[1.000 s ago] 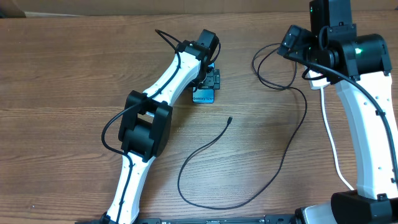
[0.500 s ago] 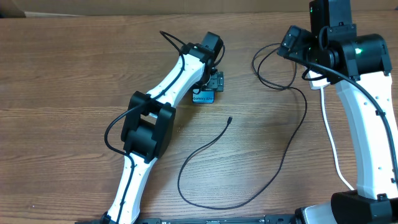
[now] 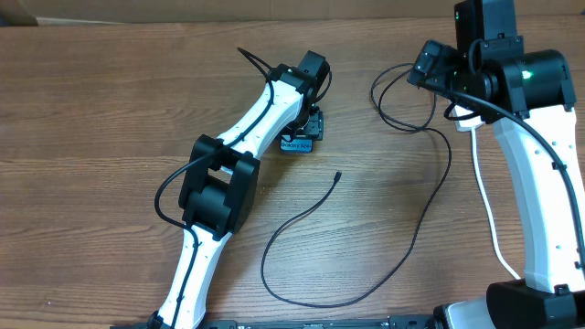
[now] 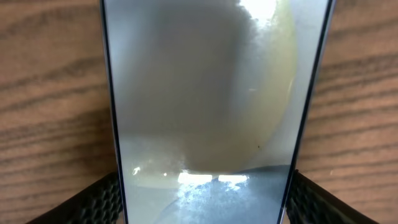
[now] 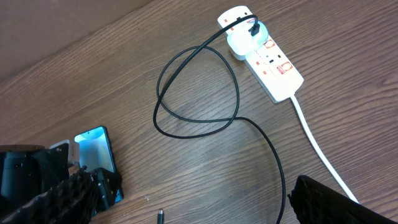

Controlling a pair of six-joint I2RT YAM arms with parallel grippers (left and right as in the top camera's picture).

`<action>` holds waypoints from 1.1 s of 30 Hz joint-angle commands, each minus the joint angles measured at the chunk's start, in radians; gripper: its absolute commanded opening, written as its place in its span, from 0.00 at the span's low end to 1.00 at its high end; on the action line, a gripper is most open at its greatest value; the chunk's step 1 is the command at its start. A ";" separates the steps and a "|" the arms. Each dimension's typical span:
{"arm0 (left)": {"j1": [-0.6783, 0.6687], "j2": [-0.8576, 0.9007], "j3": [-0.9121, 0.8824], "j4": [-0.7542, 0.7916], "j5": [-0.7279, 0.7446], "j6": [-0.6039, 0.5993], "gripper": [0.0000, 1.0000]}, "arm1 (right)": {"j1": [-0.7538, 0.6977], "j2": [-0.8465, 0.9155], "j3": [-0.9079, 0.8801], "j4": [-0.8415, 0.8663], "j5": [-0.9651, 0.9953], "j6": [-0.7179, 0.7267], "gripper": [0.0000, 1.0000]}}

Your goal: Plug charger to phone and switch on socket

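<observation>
The phone point(image 4: 205, 112) fills the left wrist view, lying on the wood with its screen up. My left gripper point(image 4: 204, 208) has one finger against each long edge of it. In the overhead view only its teal end point(image 3: 294, 143) shows under my left gripper point(image 3: 309, 123). The charger cable point(image 3: 402, 247) curves over the table and its loose tip point(image 3: 338, 175) lies right of the phone. The socket point(image 5: 267, 56) holds the white plug point(image 5: 245, 37). My right gripper point(image 5: 193, 199) hangs open and empty high above the table.
The socket's thick white cord point(image 5: 317, 146) runs toward the near right. The cable forms a loop point(image 5: 196, 93) between socket and phone. The right arm point(image 3: 526, 155) covers most of the socket from overhead. Cardboard edges the table's far side point(image 3: 183, 11).
My left wrist has turned a little and shifted right, and the phone's teal end has slid slightly left with it. The right arm and the cable have not moved.
</observation>
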 commanded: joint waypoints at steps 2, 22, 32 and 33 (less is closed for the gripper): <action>-0.003 0.009 -0.007 -0.022 0.055 -0.003 0.71 | 0.003 0.003 0.025 0.005 -0.002 0.002 1.00; -0.028 0.009 -0.006 -0.248 0.164 0.004 0.91 | 0.003 0.003 0.025 0.008 -0.002 0.001 1.00; -0.005 0.009 -0.006 -0.135 0.032 0.002 1.00 | 0.003 0.003 0.025 0.010 -0.002 0.002 1.00; -0.005 0.009 -0.007 -0.122 0.012 0.002 1.00 | 0.003 0.003 0.025 0.012 -0.002 0.001 1.00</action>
